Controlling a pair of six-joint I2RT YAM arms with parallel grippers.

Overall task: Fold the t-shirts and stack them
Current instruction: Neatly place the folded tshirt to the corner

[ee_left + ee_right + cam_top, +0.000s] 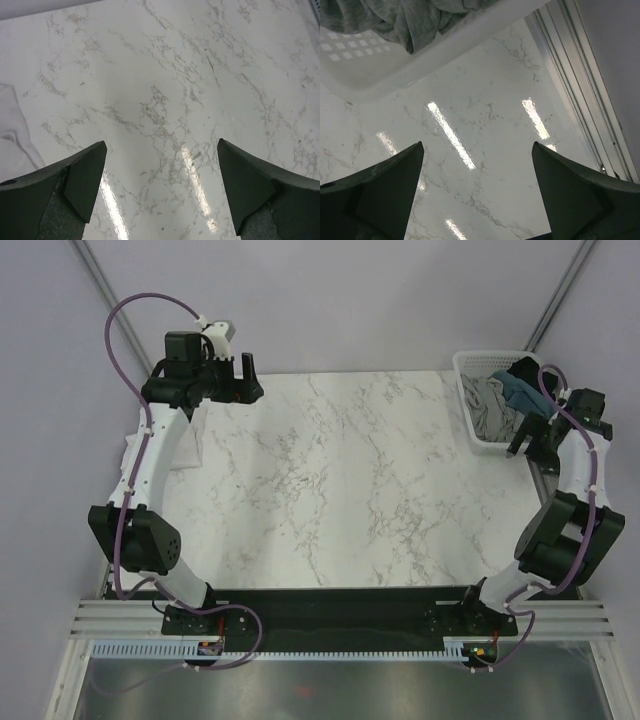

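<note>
Picking the next shirt out of the basket

Judging from the layout, the step in hand is a grab from the basket (470, 365), and only the white shirt is folded so far. The grey shirt (487, 410) is heaped inside it and stays behind the near wall. The teal-blue shirt (527, 392) and the black shirt (522, 368) are bunched behind it, toward the basket's far right corner.

Your right gripper (477, 144) hangs just outside the basket's near wall, jaws spread wide and holding nothing, pointing down at bare table (340, 480). Lift it over the rim before you descend, or the fingers may catch the lattice. Pinch the grey fabric where it lies heaped inside the basket. Take one layer only and pull up slowly so the other shirts do not drag out with it.

Your left gripper (160, 145) is well apart from the basket, at the opposite far corner of the table. It is also open and empty. Its arm reaches out long, with the elbow low. The white shirt (190, 452) lies folded on that far side from the basket, partly under that arm.
</note>
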